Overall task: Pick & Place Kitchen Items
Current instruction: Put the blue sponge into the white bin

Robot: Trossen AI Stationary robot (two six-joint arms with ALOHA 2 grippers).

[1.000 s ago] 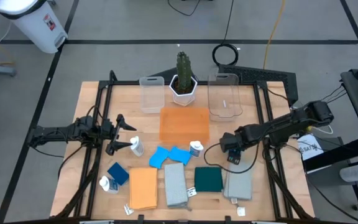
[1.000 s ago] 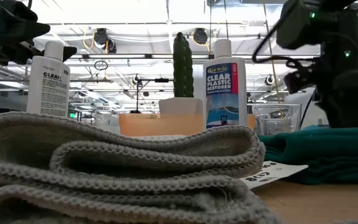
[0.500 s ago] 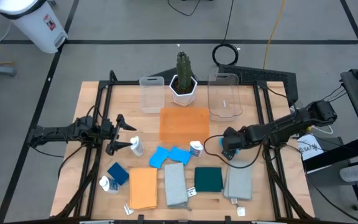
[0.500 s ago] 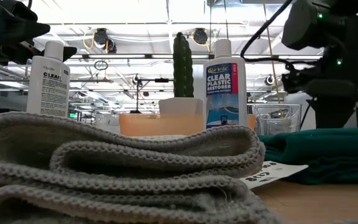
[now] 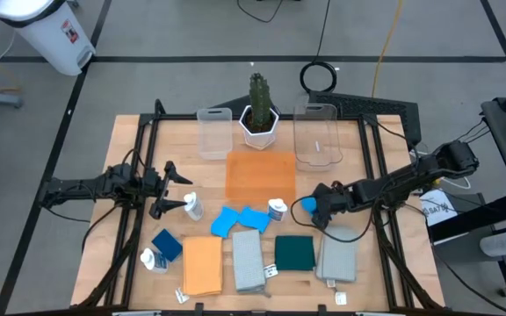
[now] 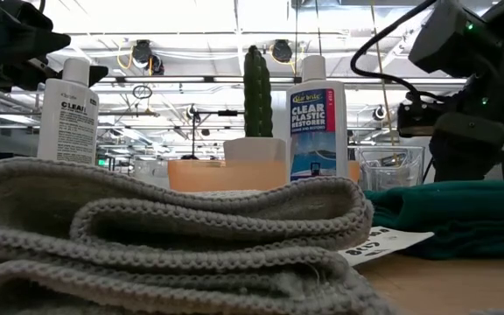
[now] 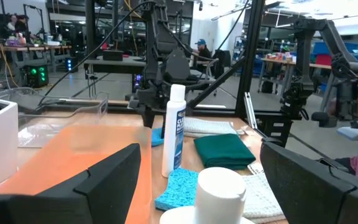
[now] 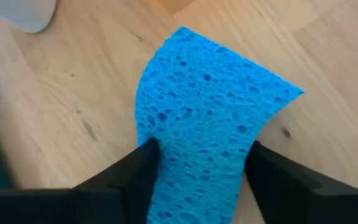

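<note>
One blue sponge (image 8: 204,118) lay on the table between my right gripper's closing fingers; left gripper (image 5: 176,187) waited wide beside a white bottle (image 5: 192,207).

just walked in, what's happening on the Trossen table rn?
Kitchen-item sorting is in progress. The right end effector is closing on a blue sponge just right of the orange tray, near a small white bottle. The left end effector waits open at the table's left, with another white bottle near its fingers. The clear bins look empty; cloths lie along the front edge.
</note>
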